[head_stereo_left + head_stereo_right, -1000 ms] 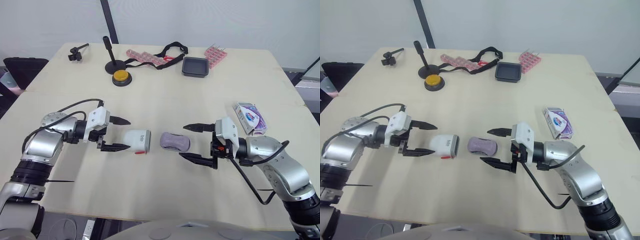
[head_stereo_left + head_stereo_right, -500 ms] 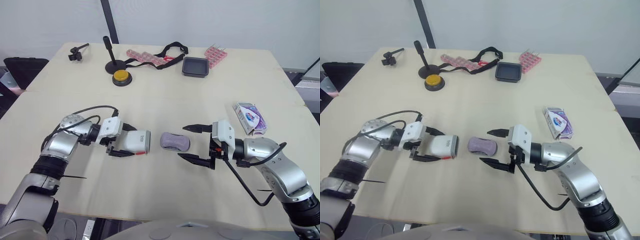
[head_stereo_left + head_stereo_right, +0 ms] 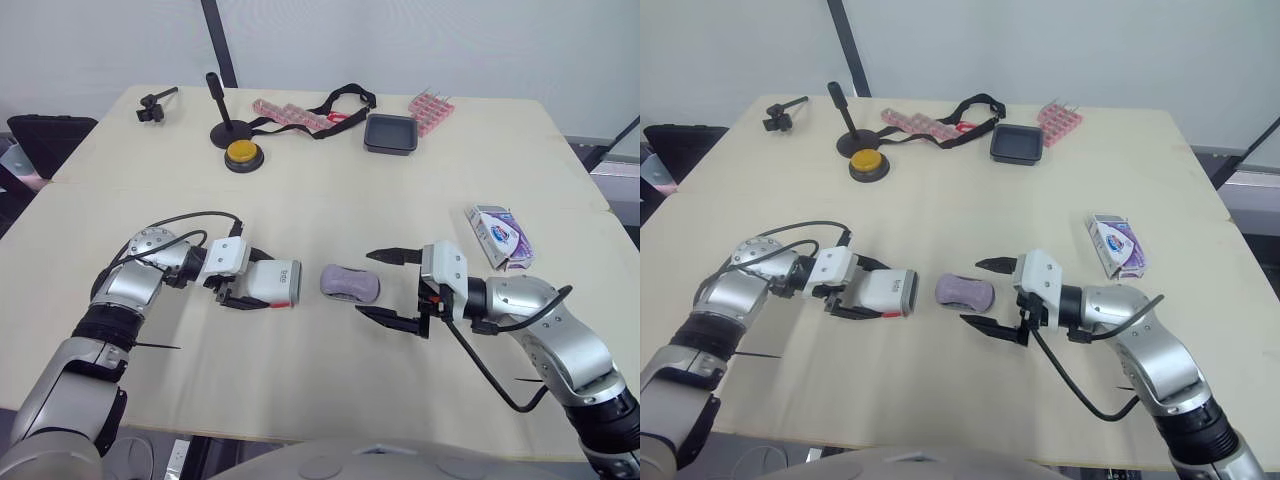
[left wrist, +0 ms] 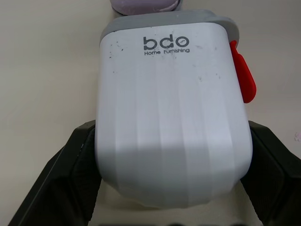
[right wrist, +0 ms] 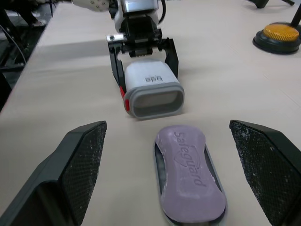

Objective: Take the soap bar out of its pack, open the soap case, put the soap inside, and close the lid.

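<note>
The left gripper has its jaws closed on the sides of the white ribbed plastic soap case, which has a grey rim and a red tab and lies on its side on the pale wooden counter. Just beyond the case's rim, the purple oval soap bar rests on a shallow grey tray. The right gripper hovers at the soap's other end with its jaws spread wide, holding nothing. The purple-and-white cardboard soap pack lies well apart, beyond the right arm.

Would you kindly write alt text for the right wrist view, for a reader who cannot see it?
A purple soap lies between the open fingers of the right tool. Beyond it, the left tool grips a white case lying on its side.
</note>
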`<state>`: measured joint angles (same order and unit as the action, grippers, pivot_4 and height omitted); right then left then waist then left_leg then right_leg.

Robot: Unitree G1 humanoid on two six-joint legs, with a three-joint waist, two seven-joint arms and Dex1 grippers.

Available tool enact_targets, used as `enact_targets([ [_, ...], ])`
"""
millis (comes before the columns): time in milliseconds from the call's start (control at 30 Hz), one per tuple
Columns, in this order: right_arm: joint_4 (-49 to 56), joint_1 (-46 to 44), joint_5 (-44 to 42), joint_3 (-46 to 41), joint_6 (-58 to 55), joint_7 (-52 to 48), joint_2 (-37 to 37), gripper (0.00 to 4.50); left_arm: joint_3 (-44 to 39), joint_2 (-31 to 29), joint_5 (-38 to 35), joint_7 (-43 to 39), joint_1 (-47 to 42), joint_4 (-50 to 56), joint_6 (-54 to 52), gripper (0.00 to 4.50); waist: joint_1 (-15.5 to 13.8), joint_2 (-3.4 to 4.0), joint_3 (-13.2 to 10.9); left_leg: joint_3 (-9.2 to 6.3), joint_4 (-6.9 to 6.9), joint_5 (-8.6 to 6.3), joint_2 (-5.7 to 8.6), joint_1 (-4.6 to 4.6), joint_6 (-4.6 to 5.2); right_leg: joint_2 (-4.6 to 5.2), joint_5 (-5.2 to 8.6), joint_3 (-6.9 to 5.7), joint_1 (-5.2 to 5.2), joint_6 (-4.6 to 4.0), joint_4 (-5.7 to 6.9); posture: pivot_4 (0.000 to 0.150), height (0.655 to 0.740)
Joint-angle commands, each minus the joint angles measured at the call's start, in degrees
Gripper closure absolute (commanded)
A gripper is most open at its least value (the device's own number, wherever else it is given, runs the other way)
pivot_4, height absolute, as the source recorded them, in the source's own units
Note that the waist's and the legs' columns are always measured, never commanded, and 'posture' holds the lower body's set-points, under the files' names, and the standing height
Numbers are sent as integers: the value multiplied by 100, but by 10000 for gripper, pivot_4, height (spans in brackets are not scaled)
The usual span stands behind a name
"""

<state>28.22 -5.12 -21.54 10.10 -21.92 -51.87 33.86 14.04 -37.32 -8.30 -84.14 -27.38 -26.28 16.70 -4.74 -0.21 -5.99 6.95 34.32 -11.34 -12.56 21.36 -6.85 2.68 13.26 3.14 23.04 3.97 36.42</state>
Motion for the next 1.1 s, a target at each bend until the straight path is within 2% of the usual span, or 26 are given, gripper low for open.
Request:
enact_targets([
  [33,95,-423,270,230,-647,157,251,0,-145,-121,-84,-9,18,217,-90,10347,14,0,0,0,0,0,0,-1,0,-1,0,0,0,0,1,1500,7395],
  [300,-38,-1650,490,943,-2238,88,652,0,-307,-311,-228,194,331,956,-422,10347,-2,0,0,0,-2,0,-1,-3,-1,-5,0,1,0,0,0,1500,7395],
  [667,-490,-2188,825,1510,-2332,-152,734,0,-435,-352,-300,614,899,1830,-817,10347,-25,1,-1,0,-1,0,-2,-3,-2,-3,0,-1,0,0,1,1500,7395],
  [1100,-664,-2393,1192,2027,-2423,-145,404,0,-455,-423,-339,777,1064,1995,-888,10347,-11,1,-1,0,-1,0,-2,-3,-2,-5,0,-1,0,0,1,1500,7395],
])
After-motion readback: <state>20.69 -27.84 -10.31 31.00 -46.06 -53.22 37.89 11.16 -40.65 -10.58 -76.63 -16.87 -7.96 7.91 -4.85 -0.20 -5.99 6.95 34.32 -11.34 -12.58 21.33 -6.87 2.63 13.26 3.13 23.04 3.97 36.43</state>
